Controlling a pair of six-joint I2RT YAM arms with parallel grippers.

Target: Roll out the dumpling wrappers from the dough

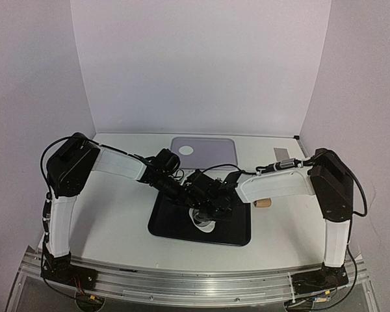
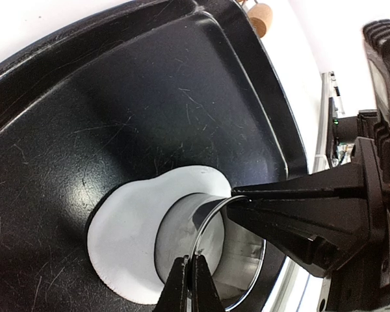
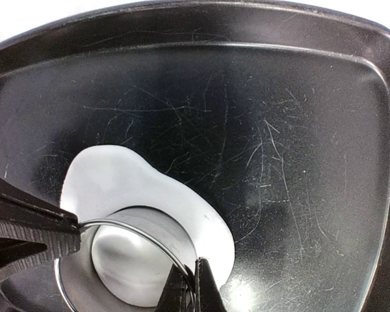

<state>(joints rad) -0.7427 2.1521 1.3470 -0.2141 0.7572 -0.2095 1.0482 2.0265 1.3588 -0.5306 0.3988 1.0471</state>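
Note:
The dough (image 2: 120, 234) is a thin irregular white sheet on the black tray (image 2: 117, 97). It also shows in the right wrist view (image 3: 117, 175) and from above (image 1: 207, 225). A round metal ring cutter (image 2: 182, 221) stands on it, and more dough shows inside the ring (image 3: 127, 260). My left gripper (image 2: 194, 259) is shut on the ring's near rim. My right gripper (image 3: 195, 263) is shut on the opposite rim. From above, both grippers meet over the tray and hide the ring. One dumpling wrapper (image 1: 186, 149), a small white disc, lies on the lavender tray (image 1: 214, 153).
The black tray (image 1: 175, 224) sits mid-table in front of the lavender tray. A wooden rolling pin end (image 1: 263, 203) lies just right of the black tray, under the right arm; it also shows in the left wrist view (image 2: 260, 18). White walls enclose the table.

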